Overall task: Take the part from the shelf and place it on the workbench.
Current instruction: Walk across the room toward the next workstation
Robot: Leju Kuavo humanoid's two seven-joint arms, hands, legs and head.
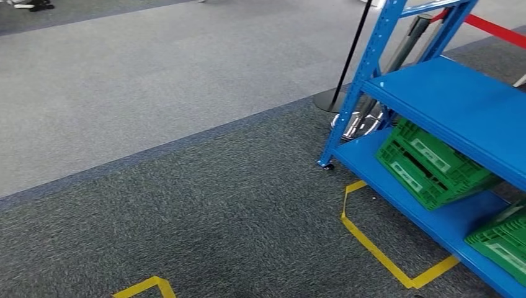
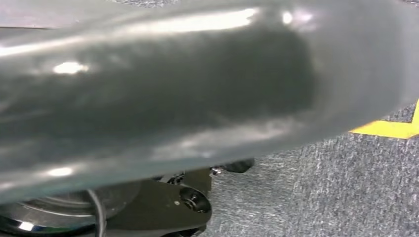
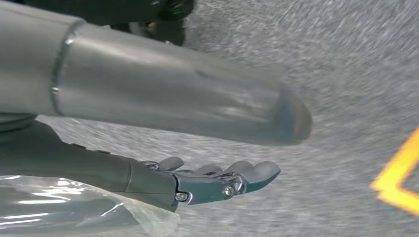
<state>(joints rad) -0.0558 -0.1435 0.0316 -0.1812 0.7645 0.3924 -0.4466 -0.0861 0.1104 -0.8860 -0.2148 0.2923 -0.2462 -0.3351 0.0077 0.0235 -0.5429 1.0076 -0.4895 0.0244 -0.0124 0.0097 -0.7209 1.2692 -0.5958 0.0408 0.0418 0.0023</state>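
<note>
Right hand [image 3: 217,180] hangs over carpet, fingers apart, holding nothing; left hand's state I cannot tell. Shelf [image 1: 459,105] ahead-right: square up before reaching for any part.

Head cam sits high up & looks forward and down at the carpet floor [image 1: 186,205]. It sees far: the blue shelf [image 1: 459,105] is off to the right, w/ green crates [image 1: 428,162] on its low board, & yellow tape [image 1: 384,254] on the floor in front of it.

Left wrist cam is v. close behind the left hand [image 2: 163,94], blurry grey, looking down at carpet.

Right wrist cam is close behind the right hand [image 3: 197,143], also looking down at carpet.

All 3 views share the dark carpet & yellow tape.
</note>
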